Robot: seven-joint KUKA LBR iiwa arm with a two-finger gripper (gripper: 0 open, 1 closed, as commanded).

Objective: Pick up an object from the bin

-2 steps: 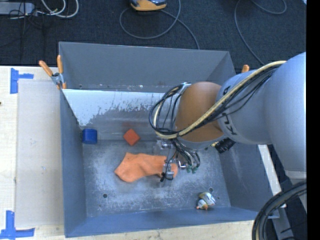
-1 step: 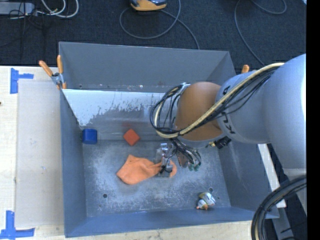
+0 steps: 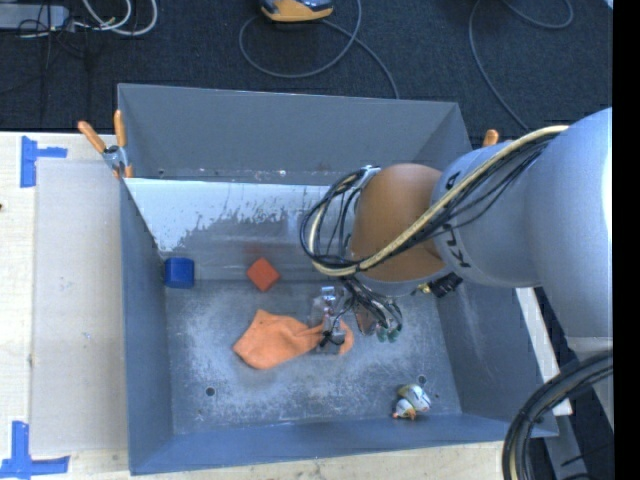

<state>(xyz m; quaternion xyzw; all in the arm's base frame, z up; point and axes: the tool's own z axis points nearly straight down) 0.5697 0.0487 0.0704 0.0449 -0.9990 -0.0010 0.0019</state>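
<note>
**Gripper (image 3: 331,330) down on the right end of the orange cloth (image 3: 272,341)**

Nearest the front wall of the bin (image 3: 300,446), towards its right corner, a small white and yellow thing (image 3: 410,401) lies alone on the floor. Further in, near the middle, the crumpled orange cloth lies bunched up. The gripper meets its right end, where the fabric bunches up under the tool (whether the gripper is closed on the cloth or merely touching it, I cannot tell). Above it the wrist points steeply down, capped by an orange-brown cover (image 3: 400,223) with black and pale cables (image 3: 330,230) looping round its left side. The thick grey arm (image 3: 560,218) reaches in over the bin's right wall. Beyond the cloth, near the far wall, sit a red block (image 3: 263,274) and, well to its left, a blue block (image 3: 179,272).
</note>
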